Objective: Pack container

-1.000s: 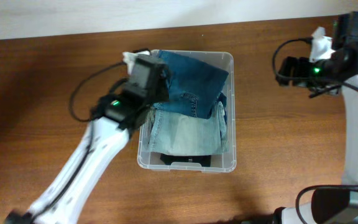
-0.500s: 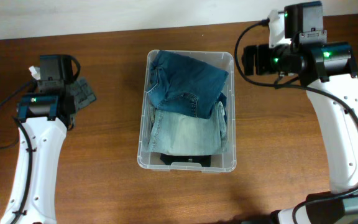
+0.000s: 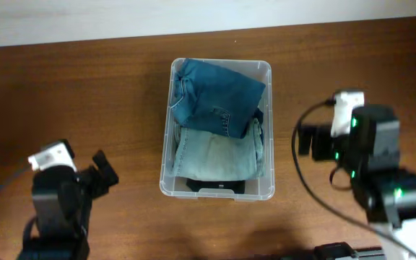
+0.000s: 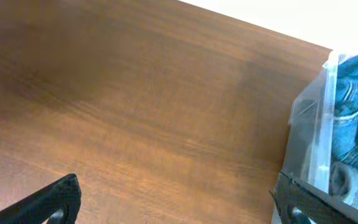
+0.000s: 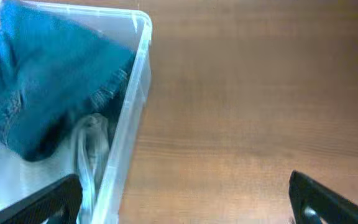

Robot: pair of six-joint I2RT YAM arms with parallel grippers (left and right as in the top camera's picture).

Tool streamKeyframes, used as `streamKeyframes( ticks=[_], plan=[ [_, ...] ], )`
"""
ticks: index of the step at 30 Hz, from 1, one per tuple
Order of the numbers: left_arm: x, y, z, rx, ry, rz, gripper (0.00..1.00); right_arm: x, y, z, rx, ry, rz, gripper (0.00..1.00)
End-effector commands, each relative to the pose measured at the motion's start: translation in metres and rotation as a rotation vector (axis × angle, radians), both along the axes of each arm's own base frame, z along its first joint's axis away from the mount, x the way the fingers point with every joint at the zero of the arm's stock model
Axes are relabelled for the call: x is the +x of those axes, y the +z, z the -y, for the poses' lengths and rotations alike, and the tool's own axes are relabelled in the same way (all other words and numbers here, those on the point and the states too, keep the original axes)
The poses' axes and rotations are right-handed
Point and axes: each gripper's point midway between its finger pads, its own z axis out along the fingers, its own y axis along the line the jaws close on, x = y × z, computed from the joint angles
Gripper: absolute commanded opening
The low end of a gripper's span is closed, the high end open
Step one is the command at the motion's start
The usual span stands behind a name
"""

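You can read no words, numbers or signs here. The dark patch (image 3: 216,186) at one end of the container (image 3: 270,144) is too small to make out.

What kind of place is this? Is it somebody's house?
Probably a robot lab or test room, not a home: the left arm and right arm stand at a wooden table holding a clear container of jeans.

The left gripper (image 3: 101,172) has been withdrawn from over the far left corner of the container (image 3: 217,195) to the near left of the table (image 3: 85,87), well apart from it. The right gripper (image 3: 305,141) has been brought from the far right edge to the near right; both arms appear folded back, seen nearly end-on.
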Motion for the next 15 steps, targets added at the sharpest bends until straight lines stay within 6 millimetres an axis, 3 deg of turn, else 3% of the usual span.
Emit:
streamKeyframes(
  ticks=[1,4,6,10,15],
  plan=[
    [-0.019,-0.016,-0.003,0.017,0.005,-0.026,0.99,-0.030,-0.046,0.004,-0.016,-0.017,-0.094,0.98],
    [-0.031,-0.029,-0.004,0.020,0.005,-0.095,0.99,-0.048,-0.076,0.006,-0.023,-0.016,-0.189,0.98],
    [-0.032,-0.030,-0.004,0.021,0.005,-0.104,0.99,-0.048,-0.087,0.006,-0.026,-0.016,-0.236,0.98],
    [-0.033,-0.031,-0.004,0.021,0.005,-0.106,0.99,-0.046,-0.100,0.005,-0.031,-0.016,-0.298,0.98],
    [-0.033,-0.031,-0.004,0.021,0.005,-0.106,0.99,-0.045,-0.115,0.020,-0.101,-0.065,-0.368,0.98]
  ],
)
